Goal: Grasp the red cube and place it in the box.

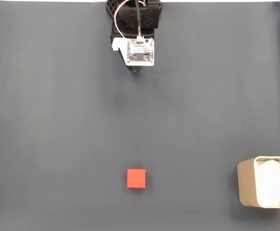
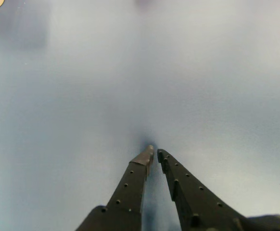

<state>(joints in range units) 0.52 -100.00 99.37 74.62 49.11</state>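
Observation:
The red cube [image 1: 136, 178] lies flat on the dark grey mat in the fixed view, low and near the centre. The box [image 1: 247, 185], pale beige with white wadding inside, stands at the lower right edge, partly cut off by the frame. The arm hangs at the top centre with a white circuit board on it, far above the cube; its gripper [image 1: 136, 70] pokes out just below the board. In the wrist view the gripper [image 2: 154, 151] has its two dark fingers nearly touching at the tips, shut, with nothing between them, just above bare mat.
A dark grey mat [image 1: 58, 120] covers the whole table, with a pale strip along its top edge. A wide stretch of bare mat separates the arm from the cube and the box.

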